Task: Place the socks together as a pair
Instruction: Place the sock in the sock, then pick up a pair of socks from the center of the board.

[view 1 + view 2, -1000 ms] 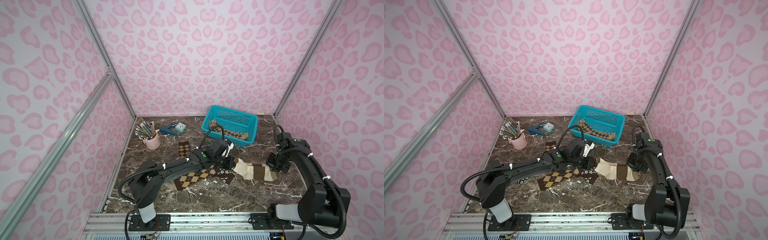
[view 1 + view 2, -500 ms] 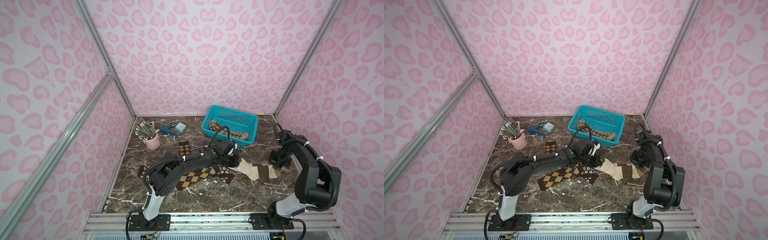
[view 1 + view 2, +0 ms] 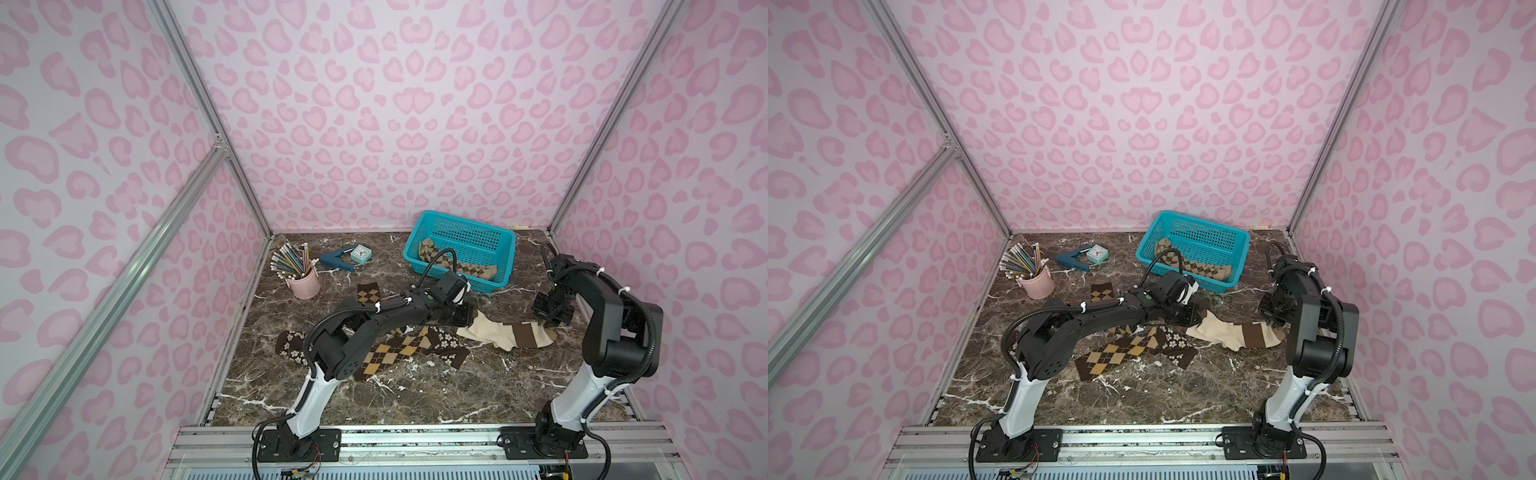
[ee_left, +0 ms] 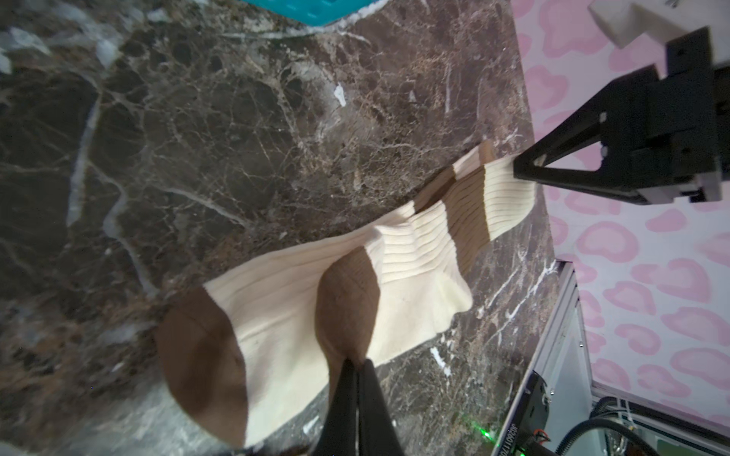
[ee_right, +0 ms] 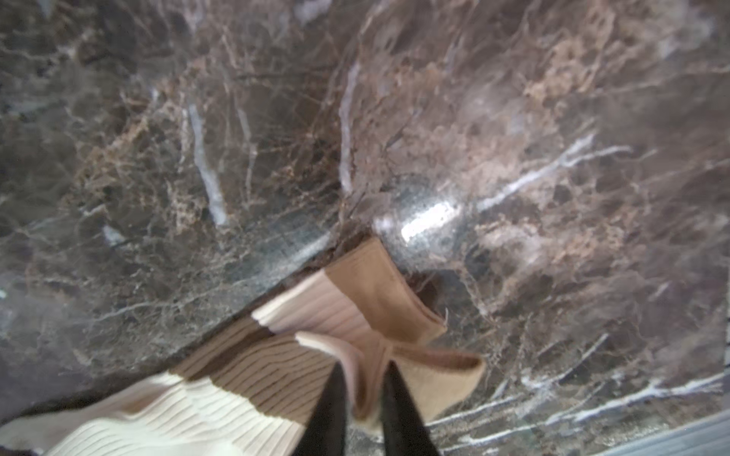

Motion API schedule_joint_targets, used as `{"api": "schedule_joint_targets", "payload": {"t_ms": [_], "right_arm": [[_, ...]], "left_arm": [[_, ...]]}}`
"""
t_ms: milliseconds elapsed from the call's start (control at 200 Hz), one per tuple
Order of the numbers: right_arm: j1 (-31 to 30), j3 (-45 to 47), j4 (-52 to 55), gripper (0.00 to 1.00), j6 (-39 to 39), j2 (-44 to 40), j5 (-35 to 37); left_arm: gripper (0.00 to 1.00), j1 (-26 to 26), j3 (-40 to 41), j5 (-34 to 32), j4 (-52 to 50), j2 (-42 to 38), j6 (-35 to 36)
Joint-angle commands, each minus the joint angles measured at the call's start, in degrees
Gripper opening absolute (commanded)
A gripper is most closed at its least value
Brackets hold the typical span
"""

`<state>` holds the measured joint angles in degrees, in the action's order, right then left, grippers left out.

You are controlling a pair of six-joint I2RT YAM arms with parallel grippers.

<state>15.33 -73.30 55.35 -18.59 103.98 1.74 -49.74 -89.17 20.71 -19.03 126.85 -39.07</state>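
A cream-and-brown striped sock point(image 3: 505, 334) point(image 3: 1237, 332) lies stretched out flat on the marble, right of centre. A second striped layer shows under its cuff point(image 5: 367, 284). My left gripper point(image 3: 467, 316) point(image 4: 357, 361) is at the foot end, its jaws together and pinching the brown toe point(image 4: 347, 300). My right gripper point(image 3: 552, 320) point(image 5: 365, 369) is at the cuff end. Its jaws stand apart, with a loose fold of cuff between them. An argyle sock point(image 3: 399, 349) and a dark flowered sock point(image 3: 449, 351) lie overlapped under my left arm.
A teal basket point(image 3: 415, 237) at the back holds another argyle sock point(image 3: 457, 264). A small argyle piece point(image 3: 368, 293) lies in front of it, and a flowered sock point(image 3: 291, 345) lies at the left. A pink pencil cup point(image 3: 302, 282), a teal tool point(image 3: 336, 259) and a small clock point(image 3: 360, 253) stand back left.
The right gripper's jaws have parted around the cuff. The left jaws have stayed shut. Both grippers have moved down while the striped sock shifted slightly toward the back.
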Motion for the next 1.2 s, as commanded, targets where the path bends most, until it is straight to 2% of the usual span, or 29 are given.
{"api": "schedule_joint_targets", "payload": {"t_ms": [0, 40, 160, 380, 505, 620, 850, 925, 1030, 1125, 1195], "right_arm": [[0.08, 1.05, -1.25, 0.46, 0.74, -0.64, -0.43], [0.27, 1.86, -1.56, 0.50, 0.84, -1.52, -0.26], [1.73, 4.47, -2.56, 0.58, 1.76, -3.86, -0.70], [4.88, 8.26, -4.38, 0.67, 3.65, -6.01, -0.13], [5.51, 9.79, -6.24, 0.72, 4.20, -6.12, -3.43], [5.51, 10.99, -8.34, 0.74, 4.28, -5.32, -5.73], [5.25, 11.51, -10.42, 0.73, 4.27, -2.69, -5.61], [4.83, 12.24, -11.59, 0.69, 3.90, -1.91, -5.53], [4.52, 13.63, -13.50, 0.56, 3.12, -0.77, -5.90], [4.19, 14.79, -15.07, 0.29, 2.20, -0.48, -6.91], [3.82, 15.43, -15.52, 0.18, 1.51, -1.27, -8.24]], "left_arm": [[0.34, 0.81, -1.11, -1.73, -1.35, -0.29, 1.00], [0.44, 1.19, -1.00, -2.52, -2.46, -0.95, 1.26], [0.60, 1.64, -0.37, -5.29, -4.70, -1.99, 1.69], [0.60, 1.70, -4.01, -5.83, -7.38, 1.05, 2.33], [0.62, 1.32, -4.70, -5.07, -8.25, 1.84, 2.51], [0.63, 1.05, -4.48, -4.38, -7.76, 3.21, 1.85], [0.64, -0.25, -8.09, -4.13, -9.33, 6.90, 1.84], [0.60, -0.47, -8.55, -4.26, -9.62, 7.85, 1.65], [0.43, -0.79, -9.45, -3.79, -10.06, 8.66, 1.97], [0.22, -1.06, -9.69, -3.27, -10.07, 8.61, 2.28], [0.14, -1.14, -9.71, -2.84, -10.16, 8.26, 2.42]]}}
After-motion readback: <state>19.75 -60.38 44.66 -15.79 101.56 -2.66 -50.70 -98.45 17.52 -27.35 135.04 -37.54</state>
